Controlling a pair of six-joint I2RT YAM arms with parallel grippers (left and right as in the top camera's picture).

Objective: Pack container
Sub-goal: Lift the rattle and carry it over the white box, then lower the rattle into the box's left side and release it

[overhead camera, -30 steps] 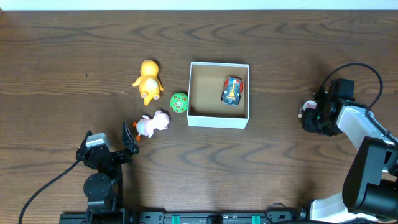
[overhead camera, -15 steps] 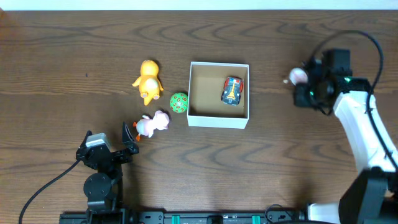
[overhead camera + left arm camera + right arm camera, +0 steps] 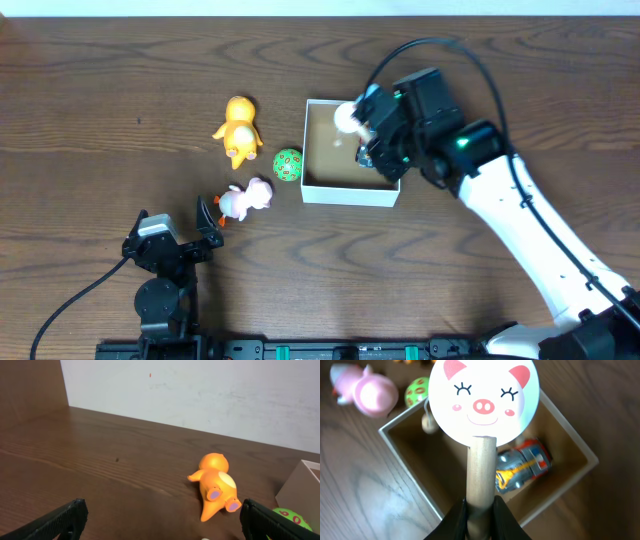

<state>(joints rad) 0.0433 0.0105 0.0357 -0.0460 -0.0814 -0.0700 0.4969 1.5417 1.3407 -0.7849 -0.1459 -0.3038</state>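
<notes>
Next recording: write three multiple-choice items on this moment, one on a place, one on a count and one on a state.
1. Where is the toy car?
A) on the table, left of the box
B) inside the container
C) held in the air

2. How many toys lie on the table outside the container?
A) one
B) five
C) three

3. The right tool is:
A) shut on the pig-face toy by its handle
B) open and empty
C) shut on the car

1 B: it lies on the brown floor.
2 C: orange toy, green ball, pink toy.
3 A: the right wrist view shows the wooden handle clamped.
</notes>
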